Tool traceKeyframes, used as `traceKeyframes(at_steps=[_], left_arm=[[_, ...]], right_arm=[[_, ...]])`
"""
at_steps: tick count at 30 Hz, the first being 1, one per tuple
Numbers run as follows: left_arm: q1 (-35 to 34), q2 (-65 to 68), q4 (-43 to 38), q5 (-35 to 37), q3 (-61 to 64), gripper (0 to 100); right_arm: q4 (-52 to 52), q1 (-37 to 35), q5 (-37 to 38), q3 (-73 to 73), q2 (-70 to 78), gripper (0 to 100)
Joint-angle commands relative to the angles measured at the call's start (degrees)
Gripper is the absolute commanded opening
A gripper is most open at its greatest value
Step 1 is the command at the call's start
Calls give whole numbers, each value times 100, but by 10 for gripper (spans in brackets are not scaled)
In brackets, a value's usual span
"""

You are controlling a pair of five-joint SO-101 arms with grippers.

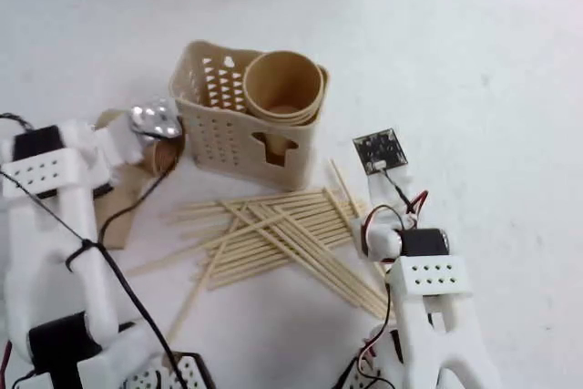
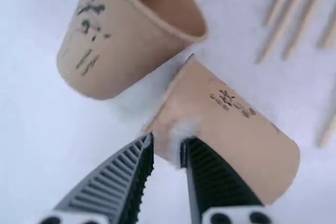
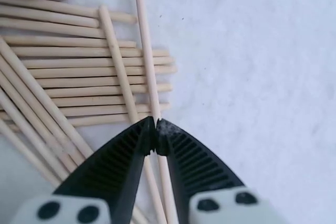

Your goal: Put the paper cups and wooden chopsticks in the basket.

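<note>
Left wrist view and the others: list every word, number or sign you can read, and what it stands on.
Paper cup showing its mouth: dark printed marks on its side, too blurred to read.
Second paper cup: dark printed marks on its side, too blurred to read.
Basket, chopsticks, small circuit board: no legible text.

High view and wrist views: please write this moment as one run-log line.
basket: holds stacked cups | left claw: at lying cup | right claw: shut, tips at one chopstick | other chopsticks: on table
</note>
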Motion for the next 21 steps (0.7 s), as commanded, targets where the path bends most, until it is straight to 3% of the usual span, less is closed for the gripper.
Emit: traceKeyframes(at_steps=[1,8,11,16,21], left_arm=[[-426,-4,167,132,-475,94],[-963,-4,993,1916,-862,90],[-1279,-4,1099,2884,-897,40],[-1727,-4,1046,3516,-888,40],[-1675,48,976,5398,-1345,173]], right_arm=[[-92,-40,62,-53,-110,20],[-92,-22,62,-53,-110,19],[-92,-22,44,-26,-110,17],[-207,-22,53,-9,-110,17],[-242,-13,53,-9,-110,17]])
